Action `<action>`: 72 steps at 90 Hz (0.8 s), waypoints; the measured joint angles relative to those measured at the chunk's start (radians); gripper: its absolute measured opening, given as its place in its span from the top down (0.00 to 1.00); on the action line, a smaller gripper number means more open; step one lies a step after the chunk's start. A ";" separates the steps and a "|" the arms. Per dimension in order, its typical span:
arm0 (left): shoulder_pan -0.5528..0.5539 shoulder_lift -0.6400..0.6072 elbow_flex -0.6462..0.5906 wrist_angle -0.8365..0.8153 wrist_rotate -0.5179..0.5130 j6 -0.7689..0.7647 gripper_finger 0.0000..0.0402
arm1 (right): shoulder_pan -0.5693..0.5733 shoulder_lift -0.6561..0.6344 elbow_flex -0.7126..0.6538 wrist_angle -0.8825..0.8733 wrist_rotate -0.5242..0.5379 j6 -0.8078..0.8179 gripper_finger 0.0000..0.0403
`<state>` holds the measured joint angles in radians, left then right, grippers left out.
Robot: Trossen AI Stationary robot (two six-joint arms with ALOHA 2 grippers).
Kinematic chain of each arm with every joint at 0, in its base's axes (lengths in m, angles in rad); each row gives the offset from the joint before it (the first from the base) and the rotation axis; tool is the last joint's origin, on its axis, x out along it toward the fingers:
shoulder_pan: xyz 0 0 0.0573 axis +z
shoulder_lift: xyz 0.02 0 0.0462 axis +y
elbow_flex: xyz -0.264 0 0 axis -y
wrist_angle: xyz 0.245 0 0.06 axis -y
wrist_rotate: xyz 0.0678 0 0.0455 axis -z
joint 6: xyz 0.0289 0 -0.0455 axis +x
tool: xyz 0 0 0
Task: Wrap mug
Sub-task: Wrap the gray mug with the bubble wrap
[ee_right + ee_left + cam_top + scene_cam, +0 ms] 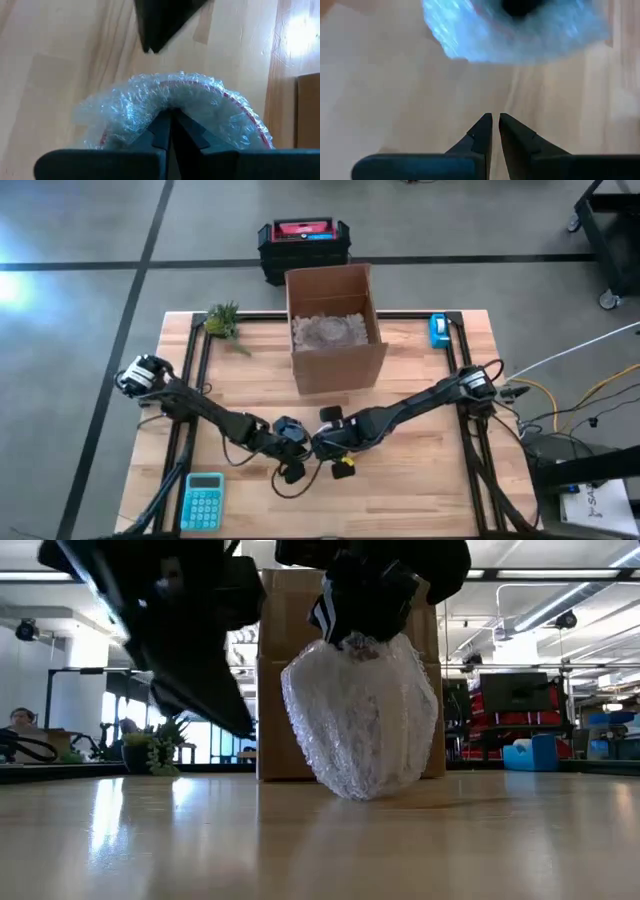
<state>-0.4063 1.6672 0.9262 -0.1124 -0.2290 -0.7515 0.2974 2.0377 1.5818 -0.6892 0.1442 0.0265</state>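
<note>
Right gripper (171,117) pinching the bubble-wrapped mug (362,715) from above; left gripper (495,120) beside it, fingers pressed together, empty

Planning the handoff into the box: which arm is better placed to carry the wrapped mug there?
Probably the right. The right gripper is shut on the bubble wrap at the top of the wrapped mug. The left gripper is shut on nothing, beside it. The cardboard box stands just behind.
</note>
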 joint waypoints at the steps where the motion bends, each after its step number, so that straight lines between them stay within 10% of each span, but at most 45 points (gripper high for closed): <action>1: 0.000 0.000 0.002 0.001 -0.002 0.002 0.95 | 0.000 0.000 0.000 0.004 -0.003 0.000 0.99; 72: -0.008 -0.081 0.069 -0.103 -0.025 0.037 0.95 | 0.022 0.004 -0.004 0.219 -0.051 -0.042 0.99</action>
<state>-0.4145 1.5863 0.9957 -0.2151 -0.2535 -0.7143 0.3192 2.0415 1.5779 -0.4703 0.0932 -0.0158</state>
